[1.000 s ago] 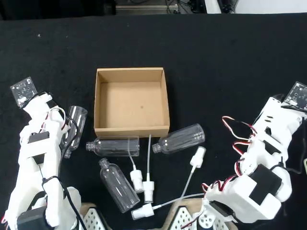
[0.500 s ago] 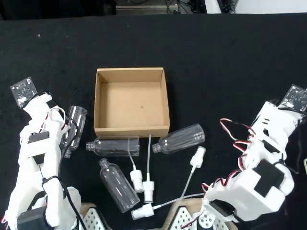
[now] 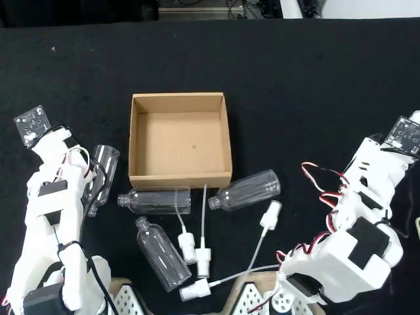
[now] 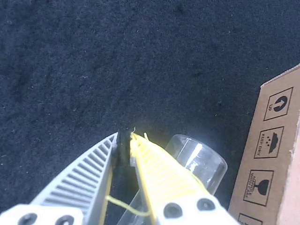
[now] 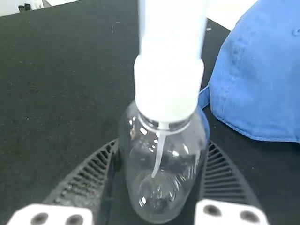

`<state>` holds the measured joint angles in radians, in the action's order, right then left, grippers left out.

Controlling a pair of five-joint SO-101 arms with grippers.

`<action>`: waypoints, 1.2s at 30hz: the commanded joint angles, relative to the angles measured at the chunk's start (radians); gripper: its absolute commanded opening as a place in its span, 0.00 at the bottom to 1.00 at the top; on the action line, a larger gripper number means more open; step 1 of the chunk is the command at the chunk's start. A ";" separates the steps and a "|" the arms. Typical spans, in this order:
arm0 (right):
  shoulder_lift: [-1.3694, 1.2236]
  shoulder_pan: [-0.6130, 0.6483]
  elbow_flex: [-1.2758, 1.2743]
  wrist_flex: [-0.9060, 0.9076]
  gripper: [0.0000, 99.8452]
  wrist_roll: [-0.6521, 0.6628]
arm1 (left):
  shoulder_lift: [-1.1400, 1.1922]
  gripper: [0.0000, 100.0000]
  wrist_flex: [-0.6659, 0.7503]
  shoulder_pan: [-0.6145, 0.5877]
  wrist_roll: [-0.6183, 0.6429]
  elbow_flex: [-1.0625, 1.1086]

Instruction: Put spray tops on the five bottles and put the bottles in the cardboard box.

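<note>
Right gripper (image 5: 161,152): jaws were clamped on capped bottle (image 5: 159,187), spray top (image 5: 168,89) fitted | left gripper (image 4: 124,139): jaws were together, empty, just beside clear bottle (image 4: 199,161) lying outside cardboard box (image 4: 276,154).

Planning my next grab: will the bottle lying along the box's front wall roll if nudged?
Probably: the bottle lies on its side, round-bodied, so it could roll away from the box. It looks empty and clear, so likely light and easily shoved. Smooth plastic may slip.
</note>
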<state>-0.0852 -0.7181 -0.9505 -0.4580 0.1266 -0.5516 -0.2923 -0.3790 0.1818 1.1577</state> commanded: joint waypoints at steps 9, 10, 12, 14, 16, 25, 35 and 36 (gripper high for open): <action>0.019 -0.011 0.019 -0.023 0.31 0.006 | -0.008 0.03 0.018 0.008 0.002 -0.004; 0.019 -0.011 0.019 -0.023 0.32 0.006 | -0.008 0.03 0.018 0.008 0.002 -0.004; 0.019 -0.011 0.021 -0.028 0.32 0.006 | -0.008 0.03 0.018 0.008 0.002 -0.004; 0.025 -0.011 0.025 -0.029 0.32 0.006 | -0.008 0.03 0.018 0.008 0.002 -0.004; 0.028 -0.011 0.028 -0.031 0.32 0.006 | -0.008 0.03 0.018 0.008 0.002 -0.004; 0.028 -0.017 0.093 -0.025 0.32 0.006 | -0.008 0.03 0.018 0.007 0.002 -0.004; 0.019 -0.017 0.085 -0.023 0.32 0.006 | -0.008 0.03 0.018 0.007 0.002 -0.004; 0.019 -0.017 0.085 -0.021 0.32 0.006 | -0.008 0.03 0.018 0.007 0.002 -0.004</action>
<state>-0.0852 -0.7181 -0.9137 -0.4580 0.1266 -0.5516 -0.2923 -0.3790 0.1818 1.1577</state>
